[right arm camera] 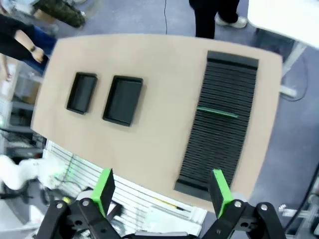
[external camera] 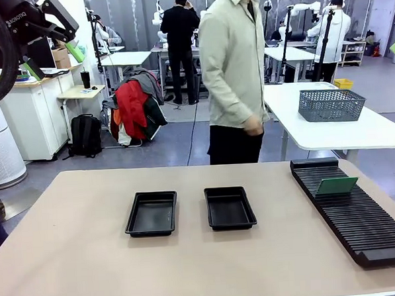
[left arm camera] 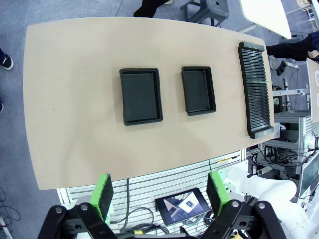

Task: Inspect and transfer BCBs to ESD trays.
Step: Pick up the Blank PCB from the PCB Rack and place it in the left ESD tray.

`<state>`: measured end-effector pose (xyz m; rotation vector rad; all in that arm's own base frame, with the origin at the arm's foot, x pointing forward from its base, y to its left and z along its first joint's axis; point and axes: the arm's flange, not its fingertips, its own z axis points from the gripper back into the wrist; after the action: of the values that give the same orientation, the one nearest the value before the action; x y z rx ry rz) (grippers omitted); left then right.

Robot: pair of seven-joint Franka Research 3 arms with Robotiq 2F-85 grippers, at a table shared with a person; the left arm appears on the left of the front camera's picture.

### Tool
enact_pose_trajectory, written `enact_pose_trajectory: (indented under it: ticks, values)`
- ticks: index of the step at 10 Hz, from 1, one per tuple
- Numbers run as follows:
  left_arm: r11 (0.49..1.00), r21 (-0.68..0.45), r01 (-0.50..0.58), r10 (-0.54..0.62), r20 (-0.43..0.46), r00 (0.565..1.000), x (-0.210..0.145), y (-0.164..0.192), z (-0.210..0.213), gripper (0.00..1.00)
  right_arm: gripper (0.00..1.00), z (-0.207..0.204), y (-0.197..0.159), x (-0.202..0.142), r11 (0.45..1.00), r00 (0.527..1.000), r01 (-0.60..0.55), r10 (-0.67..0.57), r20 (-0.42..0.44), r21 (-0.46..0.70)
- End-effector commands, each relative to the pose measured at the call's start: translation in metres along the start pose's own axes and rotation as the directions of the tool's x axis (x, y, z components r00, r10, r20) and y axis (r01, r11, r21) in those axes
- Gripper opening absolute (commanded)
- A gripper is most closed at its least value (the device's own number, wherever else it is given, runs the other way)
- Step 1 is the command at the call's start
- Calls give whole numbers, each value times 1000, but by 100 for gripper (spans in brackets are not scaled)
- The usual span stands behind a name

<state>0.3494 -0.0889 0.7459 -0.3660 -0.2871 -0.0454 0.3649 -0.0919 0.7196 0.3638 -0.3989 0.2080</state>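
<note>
The job had hardly begun: the left ESD tray and the right ESD tray lay empty, and the one green BCB stood on its edge in the black rack, well apart from them. The left gripper and the right gripper hung high above with fingers spread wide, holding nothing. The front view showed the BCB's flat face and a person at the far side; the wrist views, looking down, showed it as a thin green line.
</note>
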Motion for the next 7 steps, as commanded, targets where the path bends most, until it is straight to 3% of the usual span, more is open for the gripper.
enact_pose_trajectory:
  ticks: [1, 4, 7]
  values:
    - [1000, 0, 0, 0, -1, 1000, 0, 0, 0, 100, 100, -31, -8, 5, 979, 984, -177, 174, -41, -100]
    - [1000, 0, 0, 0, -1, 1000, 0, 0, 0, 100, 100, -68, -20, 2, 883, 904, -428, 419, -90, -192]
    - [1000, 0, 0, 0, -1, 1000, 0, 0, 0, 100, 100, -110, -31, 1, 701, 725, -688, 671, -155, -185]
